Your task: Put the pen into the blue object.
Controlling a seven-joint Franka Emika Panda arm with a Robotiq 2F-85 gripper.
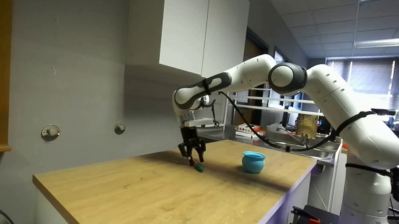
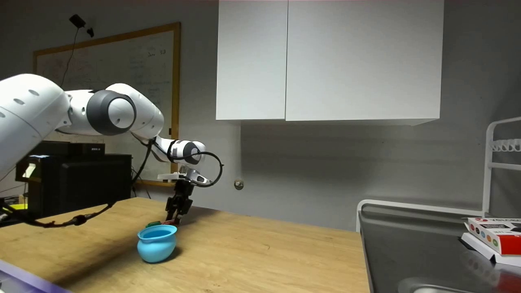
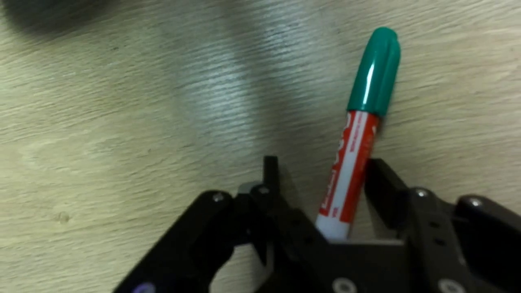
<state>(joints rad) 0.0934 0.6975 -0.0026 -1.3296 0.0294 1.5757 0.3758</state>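
The pen is a marker with a green cap and a red and white barrel point(image 3: 358, 138), lying on the wooden counter. Its green cap shows in both exterior views point(image 1: 198, 167) point(image 2: 153, 224). My gripper point(image 3: 325, 173) is open and low over the counter, its fingers on either side of the barrel. In the wrist view the right finger is against or very near the pen, with a gap to the left finger. The gripper points down in both exterior views point(image 1: 196, 161) point(image 2: 173, 220). The blue object is a squat pot point(image 1: 253, 163), upright on the counter point(image 2: 156, 247); its inside bottom is hidden.
The wooden counter point(image 1: 156, 196) runs along a grey wall. White upper cabinets point(image 1: 185, 20) hang above it. A dark sink top point(image 2: 390, 240) with a white rack point(image 2: 489, 175) and a red and white box point(image 2: 494, 236) adjoins. A dark blur point(image 3: 53, 12) sits top left.
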